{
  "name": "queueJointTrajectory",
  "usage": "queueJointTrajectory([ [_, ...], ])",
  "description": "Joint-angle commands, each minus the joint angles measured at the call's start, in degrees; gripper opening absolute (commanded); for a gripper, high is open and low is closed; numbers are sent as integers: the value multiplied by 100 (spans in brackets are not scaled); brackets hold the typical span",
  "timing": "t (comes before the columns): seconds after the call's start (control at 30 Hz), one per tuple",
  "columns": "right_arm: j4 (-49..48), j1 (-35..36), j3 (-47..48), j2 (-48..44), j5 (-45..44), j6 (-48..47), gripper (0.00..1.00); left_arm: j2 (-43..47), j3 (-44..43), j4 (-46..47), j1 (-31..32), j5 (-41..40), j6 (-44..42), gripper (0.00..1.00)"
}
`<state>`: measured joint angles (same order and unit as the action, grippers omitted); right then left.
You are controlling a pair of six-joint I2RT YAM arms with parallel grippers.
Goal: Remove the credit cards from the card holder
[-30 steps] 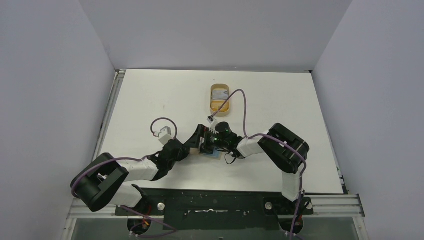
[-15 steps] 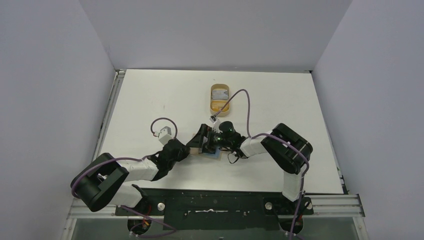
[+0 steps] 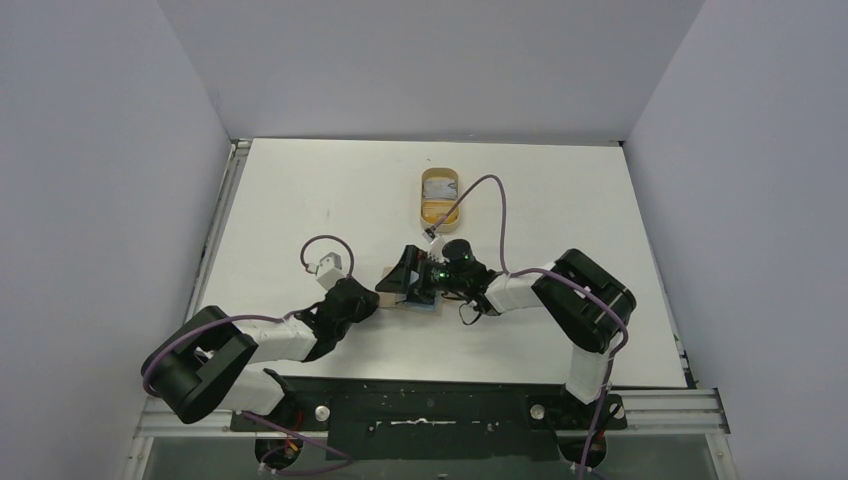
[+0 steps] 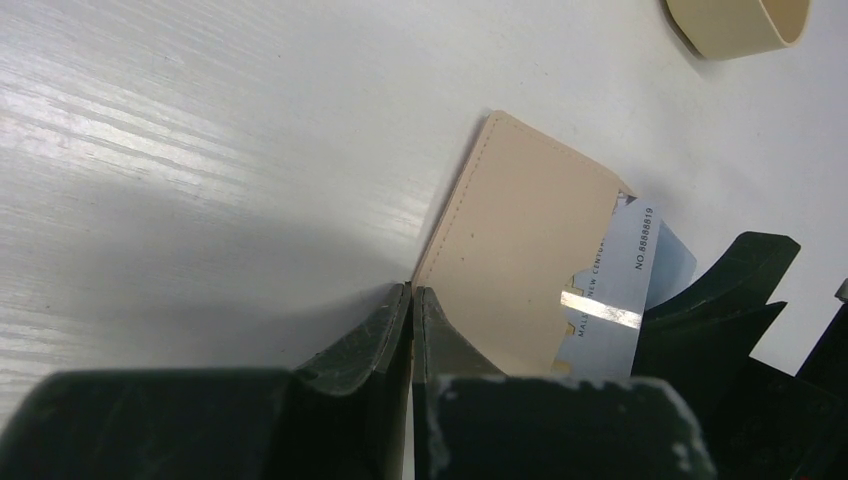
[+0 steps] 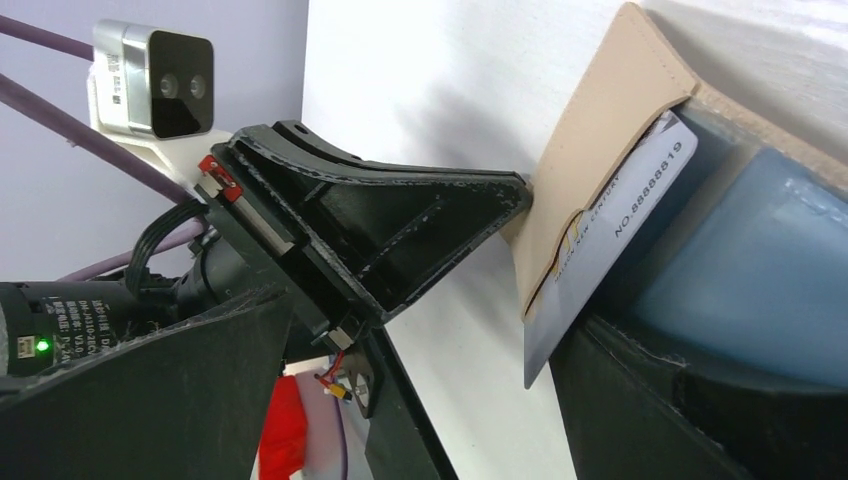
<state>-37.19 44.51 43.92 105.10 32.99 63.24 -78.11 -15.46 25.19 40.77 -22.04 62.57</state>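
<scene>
The card holder [image 4: 520, 250] is hemmed in on 2 sides. The left gripper [image 4: 411, 300], fingers closed, touches its near edge, and the right gripper [image 3: 408, 285], jaws wide, straddles the end where the light blue card [image 4: 625, 270] protrudes. A purple cable [image 3: 490, 200] arcs over the gap toward the oval dish [image 4: 735, 35], which stands well apart. Bare table [image 3: 300, 190] lies open left and right of both arms. The walls [image 3: 430, 70] close 3 sides.

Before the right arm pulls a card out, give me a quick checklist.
1. Pale blue card sticking out of the card holder: ok.
2. Right gripper open: ok.
3. Card sitting between its jaws: cannot tell.
4. Left gripper shut, tips at the holder's near corner: ok.
5. Holder actually pinned down: cannot tell.
6. Oval dish well apart from the holder: ok.
</scene>
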Motion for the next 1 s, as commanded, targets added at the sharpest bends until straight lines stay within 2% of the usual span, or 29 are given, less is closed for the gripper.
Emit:
queueJointTrajectory([
  [0.0, -408, -71, -94, -333, 92, -101, 99, 14, 87, -443, -21, -72, -69, 0],
  [0.2, 171, -114, -87, -200, -90, -233, 96, 32, 86, -454, -30, -72, -69, 0],
  [0.3, 339, -129, -68, -116, -115, -260, 90, 37, 96, -463, -26, -72, -69, 0],
  [0.43, 441, -165, -106, -42, -140, -261, 75, 42, 103, -465, -26, -72, -69, 0],
  [0.53, 497, -216, -178, -5, -159, -270, 52, 41, 96, -463, -32, -72, -71, 0],
  [0.63, 511, -271, -237, 10, -157, -276, 35, 33, 96, -462, -26, -72, -69, 0],
  [0.83, 531, -319, -311, 39, -139, -282, 31, 23, 96, -463, -26, -63, -69, 0],
  [0.9, 562, -343, -338, 19, -118, -294, 27, 28, 101, -462, -28, -63, -65, 0],
  [0.97, 607, -360, -349, 6, -103, -328, 12, 24, 105, -462, -30, -63, -61, 0],
])
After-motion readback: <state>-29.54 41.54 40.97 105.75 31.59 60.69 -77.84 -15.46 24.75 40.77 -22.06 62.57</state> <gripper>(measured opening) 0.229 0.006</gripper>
